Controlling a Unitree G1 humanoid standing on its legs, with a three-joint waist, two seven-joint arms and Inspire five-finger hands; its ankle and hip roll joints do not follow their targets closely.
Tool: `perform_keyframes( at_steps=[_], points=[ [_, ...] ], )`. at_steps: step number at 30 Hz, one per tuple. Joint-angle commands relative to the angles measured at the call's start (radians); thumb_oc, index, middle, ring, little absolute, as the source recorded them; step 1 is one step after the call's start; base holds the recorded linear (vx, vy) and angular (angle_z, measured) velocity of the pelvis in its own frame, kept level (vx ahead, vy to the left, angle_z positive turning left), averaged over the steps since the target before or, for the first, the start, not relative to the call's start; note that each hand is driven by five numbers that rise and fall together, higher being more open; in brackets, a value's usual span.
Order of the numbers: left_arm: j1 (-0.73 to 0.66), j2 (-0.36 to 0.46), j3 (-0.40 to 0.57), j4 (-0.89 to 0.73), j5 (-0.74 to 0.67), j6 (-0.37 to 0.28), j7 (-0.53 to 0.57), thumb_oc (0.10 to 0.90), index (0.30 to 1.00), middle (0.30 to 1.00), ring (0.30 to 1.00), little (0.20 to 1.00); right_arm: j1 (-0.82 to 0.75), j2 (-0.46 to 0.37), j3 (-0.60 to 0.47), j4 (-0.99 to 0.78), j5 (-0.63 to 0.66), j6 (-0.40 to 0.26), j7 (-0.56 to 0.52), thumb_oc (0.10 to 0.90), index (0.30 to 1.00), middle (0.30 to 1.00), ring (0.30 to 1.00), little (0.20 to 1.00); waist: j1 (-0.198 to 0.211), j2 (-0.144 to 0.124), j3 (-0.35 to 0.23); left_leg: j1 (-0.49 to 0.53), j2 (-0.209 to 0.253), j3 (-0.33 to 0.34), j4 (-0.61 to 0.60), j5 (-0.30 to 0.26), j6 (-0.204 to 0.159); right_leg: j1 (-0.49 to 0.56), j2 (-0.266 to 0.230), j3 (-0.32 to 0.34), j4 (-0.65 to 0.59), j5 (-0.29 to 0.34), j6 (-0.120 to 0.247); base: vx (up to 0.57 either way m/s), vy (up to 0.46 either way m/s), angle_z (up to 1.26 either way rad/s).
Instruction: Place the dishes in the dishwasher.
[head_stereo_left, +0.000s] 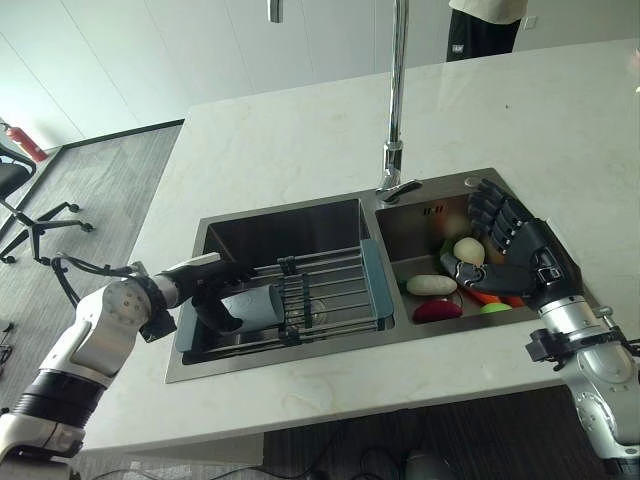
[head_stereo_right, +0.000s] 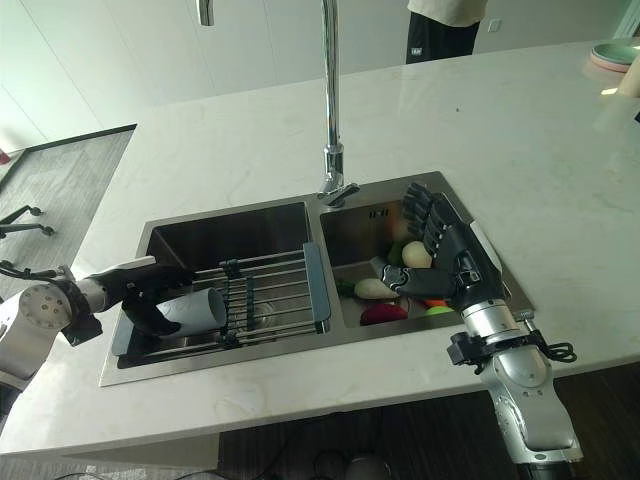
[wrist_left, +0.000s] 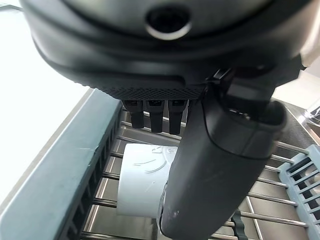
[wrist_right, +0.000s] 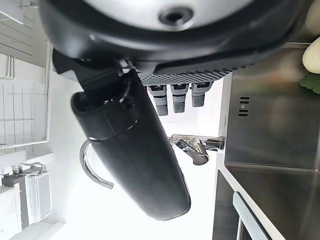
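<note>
Step in hand: left hand (head_stereo_left: 215, 300), still open, reaches around cup (head_stereo_left: 262, 303) lying on rack (head_stereo_left: 330, 290) over sink (head_stereo_left: 345, 212). Right hand (head_stereo_left: 515, 255) hangs slack above right basin. Next, likely: lift cup clear of rack.

Left arm is reaching in from the lower left with the forearm lying pretty much level, and the left hand (head_stereo_left: 215, 300) is holding its fingers and thumb open around a pale cup (head_stereo_left: 258, 304) lying on its side. Right arm is coming up from the lower right, right hand (head_stereo_left: 515, 250) hovering with fingers straight and spread, holding nothing.
</note>
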Motion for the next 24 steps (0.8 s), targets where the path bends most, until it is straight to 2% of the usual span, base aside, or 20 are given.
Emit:
perform_keyframes(
  at_steps=[1, 16, 24],
  points=[
    [-0.143, 0.044, 0.043, -0.006, 0.066, -0.029, 0.082, 0.8, 0.9, 0.9, 0.9, 0.9, -0.136, -0.033, -0.034, -0.087, 0.027, -0.122, -0.004, 0.8, 0.9, 0.9, 0.9, 0.9, -0.009, -0.014, -0.043, -0.017, 0.034, 0.026, 0.134, -0.165, -0.004, 0.104, -0.019, 0.006, -0.121, -0.016, 0.091, 0.0, 0.0, 0.0],
    [-0.147, 0.018, -0.003, 0.038, 0.111, -0.019, 0.04, 0.8, 0.9, 0.9, 0.9, 0.9, -0.151, -0.041, -0.018, -0.08, 0.017, -0.124, -0.004, 0.8, 0.9, 0.9, 0.9, 0.9, -0.006, -0.02, -0.043, -0.018, 0.033, 0.024, 0.134, -0.165, -0.003, 0.106, -0.017, 0.004, -0.121, -0.017, 0.089, 0.0, 0.0, 0.0],
    [-0.145, 0.007, -0.025, 0.084, 0.189, -0.029, 0.05, 0.8, 0.9, 0.9, 0.9, 0.9, -0.155, -0.044, -0.016, -0.076, 0.012, -0.126, -0.002, 0.8, 0.9, 0.9, 0.9, 0.9, -0.002, -0.027, -0.044, -0.016, 0.034, 0.023, 0.134, -0.165, -0.003, 0.107, -0.016, 0.001, -0.121, -0.017, 0.09, 0.0, 0.0, 0.0]
  ],
)
